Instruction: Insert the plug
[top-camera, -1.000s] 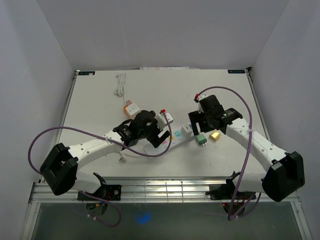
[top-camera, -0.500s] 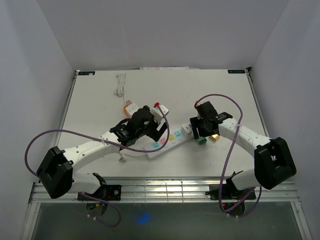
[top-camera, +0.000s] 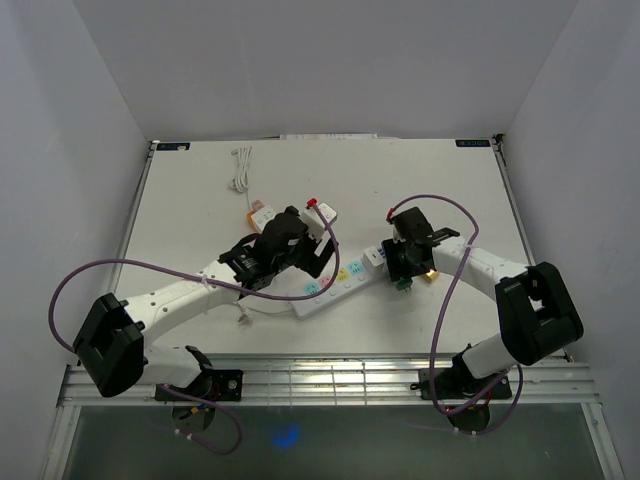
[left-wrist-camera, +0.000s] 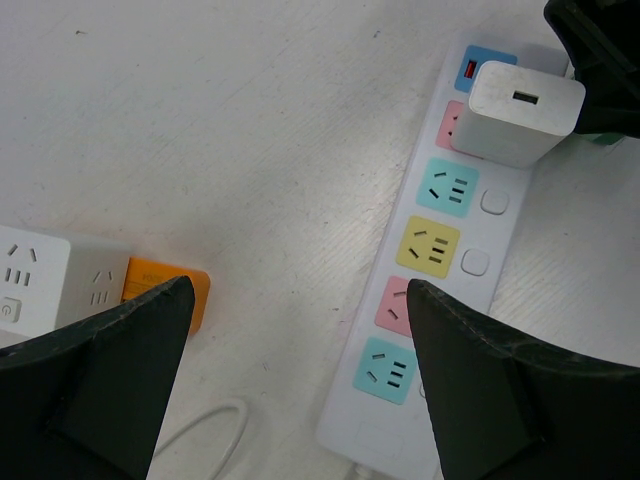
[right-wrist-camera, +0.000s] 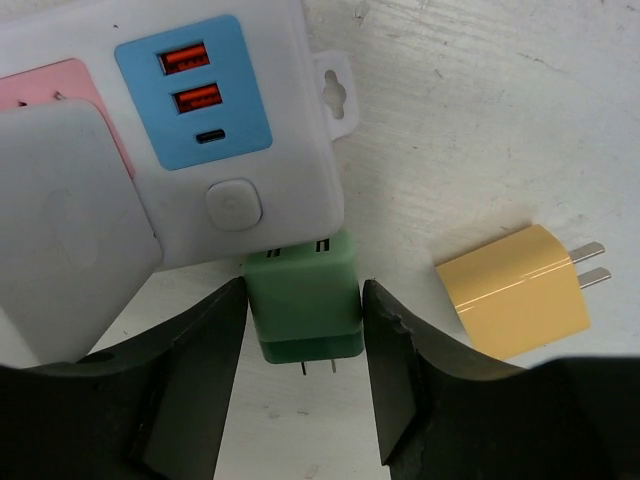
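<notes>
A white power strip (left-wrist-camera: 440, 250) with coloured sockets lies on the table; it also shows in the top view (top-camera: 335, 285). A white charger (left-wrist-camera: 515, 112) sits in a pink socket near its USB end. A green plug (right-wrist-camera: 300, 285) lies on the table against that end of the strip, prongs pointing away from it. My right gripper (right-wrist-camera: 303, 302) is down around the green plug, a finger pressed on each side. My left gripper (left-wrist-camera: 300, 400) is wide open and empty, hovering over the strip's other end and the bare table beside it.
A yellow plug (right-wrist-camera: 515, 290) lies just right of the green one. An orange and white adapter cube (left-wrist-camera: 90, 285) and a white cable loop (left-wrist-camera: 200, 440) lie left of the strip. Another white cable (top-camera: 240, 170) lies at the far left.
My right gripper has moved nearer and come down over the green plug, its fingers now on both sides. My left gripper has risen slightly, staying open.
</notes>
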